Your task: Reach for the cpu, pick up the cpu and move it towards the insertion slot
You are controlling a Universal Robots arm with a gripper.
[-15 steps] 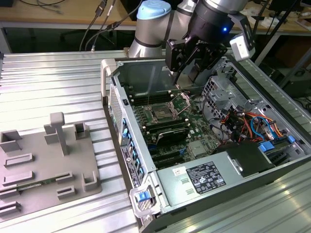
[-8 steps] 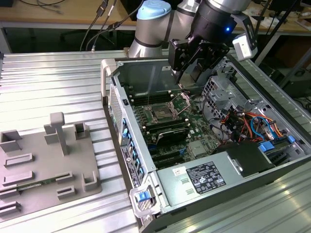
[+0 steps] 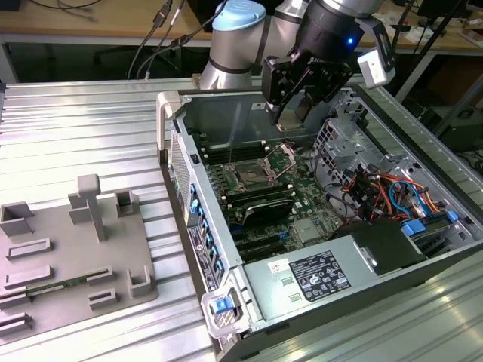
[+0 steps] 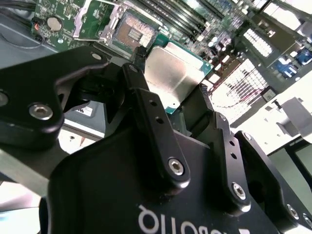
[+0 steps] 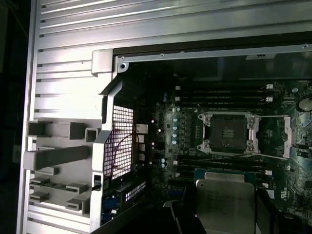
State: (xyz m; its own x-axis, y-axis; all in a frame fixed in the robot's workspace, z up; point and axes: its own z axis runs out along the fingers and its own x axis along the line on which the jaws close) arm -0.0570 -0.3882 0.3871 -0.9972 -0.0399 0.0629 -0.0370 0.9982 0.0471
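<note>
The cpu (image 4: 178, 68) is a thin square chip with a pale silvery top and a green rim, and my gripper (image 4: 170, 85) is shut on it, one black finger on each side. In the first wrist view the cpu (image 5: 225, 200) hangs a short way off the insertion slot (image 5: 228, 132), which is a dark square socket in a silver frame with its bracket open. In the exterior view my gripper (image 3: 296, 111) hovers inside the open computer case, above and just behind the insertion slot (image 3: 249, 179). The same insertion slot (image 4: 132, 31) lies just beyond the chip in the second wrist view.
Long black memory slots (image 3: 260, 205) run beside the socket. The case walls (image 3: 185, 162) surround the motherboard, with a drive cage (image 3: 351, 143), coloured cables (image 3: 385, 196) and a power supply (image 3: 317, 275) on the exterior view's right. A grey tray (image 3: 75, 249) lies on the ribbed table at the left.
</note>
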